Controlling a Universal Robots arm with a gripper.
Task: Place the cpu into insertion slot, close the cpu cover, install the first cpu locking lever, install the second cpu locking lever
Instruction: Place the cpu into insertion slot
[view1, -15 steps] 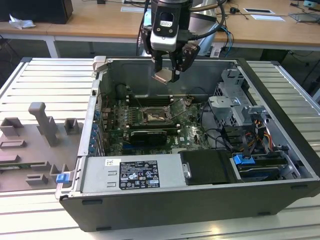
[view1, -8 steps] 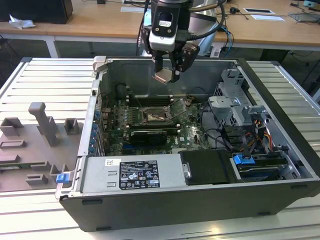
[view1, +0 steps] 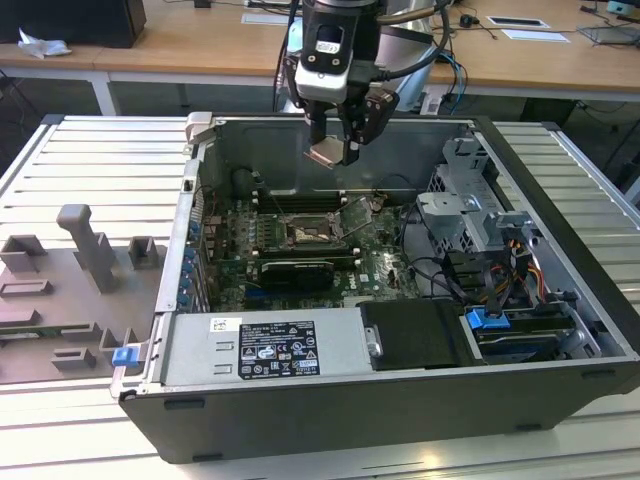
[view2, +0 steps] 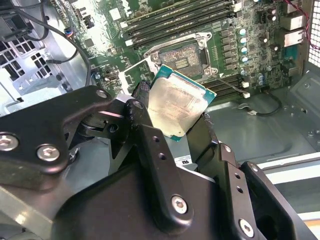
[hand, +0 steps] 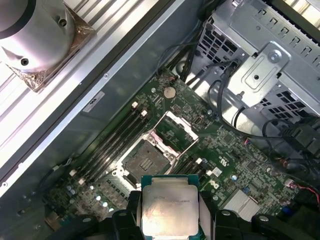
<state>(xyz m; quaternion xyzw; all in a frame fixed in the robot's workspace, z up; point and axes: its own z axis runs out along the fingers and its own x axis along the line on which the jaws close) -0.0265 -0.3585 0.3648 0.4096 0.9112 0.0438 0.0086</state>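
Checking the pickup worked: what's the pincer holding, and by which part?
The cpu, clamped at two opposite edges by the pincer.

Pale silver-beige, smudgy face on cpu (view2: 177, 105), teal-green rim. Matte black on gripper (view1: 333, 150), silver screw heads. Dark centre, silver rim on insertion slot (hand: 145, 162). Plain silver on cpu cover (hand: 179, 131). Green on circuit board (hand: 225, 165), speckled with small silver and black parts. Black on memory slots (hand: 112, 142). Dark grey on computer case (view1: 400, 430), lighter grey inside. White label (view1: 262, 350), black print. Bright blue on clip (view1: 124, 355) and connector (view1: 487, 320). Pale grey ribbed stripes on table (view1: 80, 150). Tan wood on desk (view1: 200, 40).
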